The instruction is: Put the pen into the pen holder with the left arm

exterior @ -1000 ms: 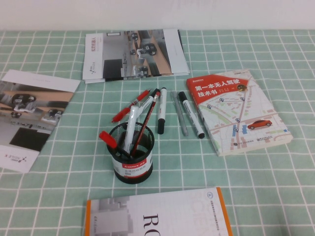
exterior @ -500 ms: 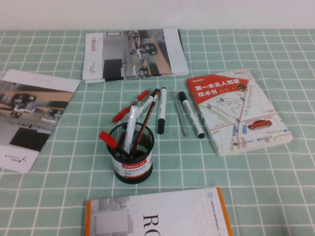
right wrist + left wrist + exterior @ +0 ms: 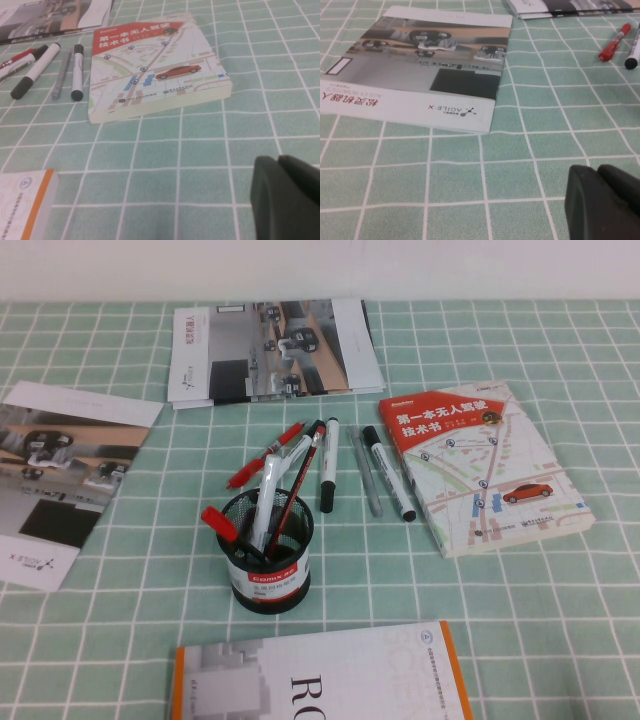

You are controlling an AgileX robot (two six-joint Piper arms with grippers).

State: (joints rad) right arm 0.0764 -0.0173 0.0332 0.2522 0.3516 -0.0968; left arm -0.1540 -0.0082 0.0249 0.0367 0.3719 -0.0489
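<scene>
Done bar the retreat, judging by the pen (image 3: 297,488) already leaning in the pen holder (image 3: 266,558) mid-bench: best kept low and clear, left gripper (image 3: 605,202) closed and empty well to the holder's left, right gripper (image 3: 287,195) apparently closed, near right.

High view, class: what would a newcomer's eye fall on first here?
First, the black wire-mesh pen holder at the centre of the green checked tablecloth, with the slim black pen with red ends leaning inside it. Next, the red-topped book with a map cover to its right. The left gripper and right gripper, both shut, show only in their wrist views, low over cloth.
</scene>
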